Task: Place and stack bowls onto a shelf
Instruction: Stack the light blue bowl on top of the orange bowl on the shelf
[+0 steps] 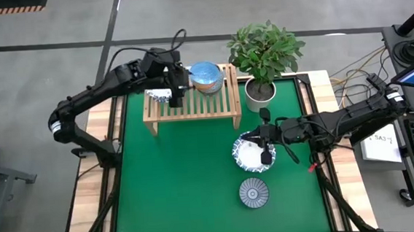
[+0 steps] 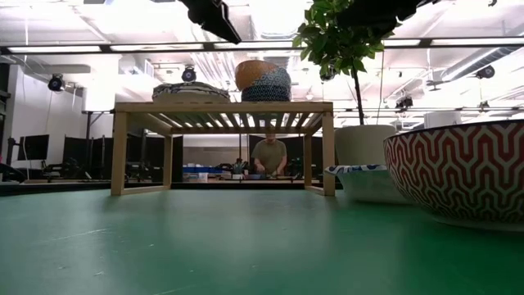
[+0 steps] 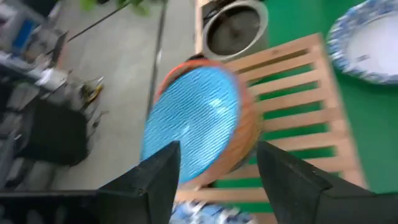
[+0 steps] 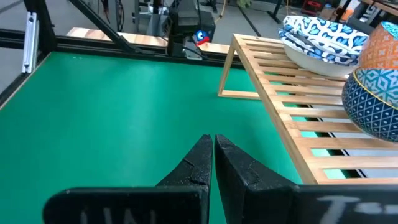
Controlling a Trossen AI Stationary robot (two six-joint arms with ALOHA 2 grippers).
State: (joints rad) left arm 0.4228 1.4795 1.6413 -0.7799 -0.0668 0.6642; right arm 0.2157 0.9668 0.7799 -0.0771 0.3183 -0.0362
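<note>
left gripper [image 1: 176,89] fingers spread, over shelf [image 1: 192,106] beside white-blue bowls [image 1: 159,95], orange bowl with light-blue inside stacked on a dark-blue one on shelf, right gripper [image 1: 266,156] pressed together above white bowl [image 1: 250,154] on table, grey-blue patterned bowl [image 1: 253,193] nearby

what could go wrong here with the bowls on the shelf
1. The left gripper, fingers open, hangs over the shelf between two bowl stacks; pulling away it might clip the orange bowl stacked on the dark-blue bowl.
2. The right gripper, shut, sits over the white bowl and could bump it.
</note>
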